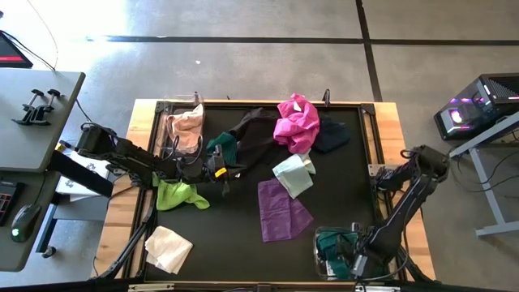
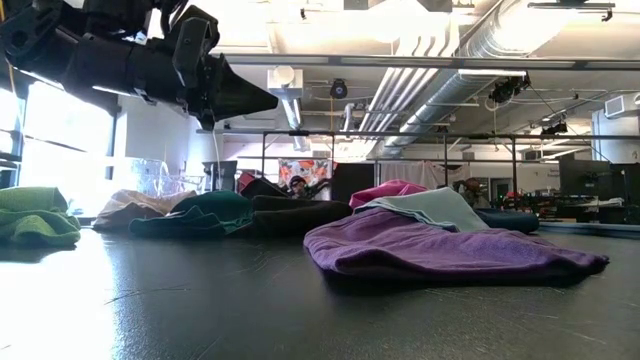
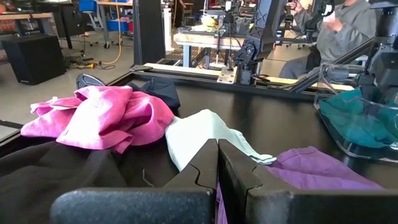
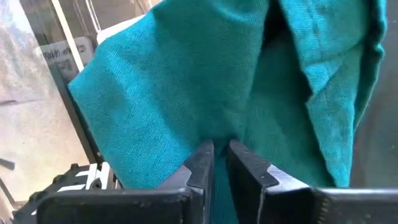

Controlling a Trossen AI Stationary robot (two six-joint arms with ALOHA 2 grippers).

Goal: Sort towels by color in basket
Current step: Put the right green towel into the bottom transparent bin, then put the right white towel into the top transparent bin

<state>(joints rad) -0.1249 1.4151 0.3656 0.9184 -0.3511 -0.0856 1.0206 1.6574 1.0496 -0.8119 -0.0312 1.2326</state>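
Teal towel (image 4: 205, 81): in clear bin (image 1: 320, 243), near right corner; right gripper (image 4: 216, 163) pinching it.
Left gripper (image 3: 217, 163): closed, empty.
Left: most towels loose on mat (image 1: 235, 235).

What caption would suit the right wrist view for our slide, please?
Right hand, fingers nearly closed, over a teal towel in a clear bin.

Daylight floods the low view from windows (image 2: 40, 140) behind the table's left edge, throwing white glare across the black tabletop (image 2: 200, 310). Ceiling lights (image 2: 420, 20) bloom overhead. The purple towel (image 2: 450, 250) casts a soft shadow. From above, lighting is even and flat.
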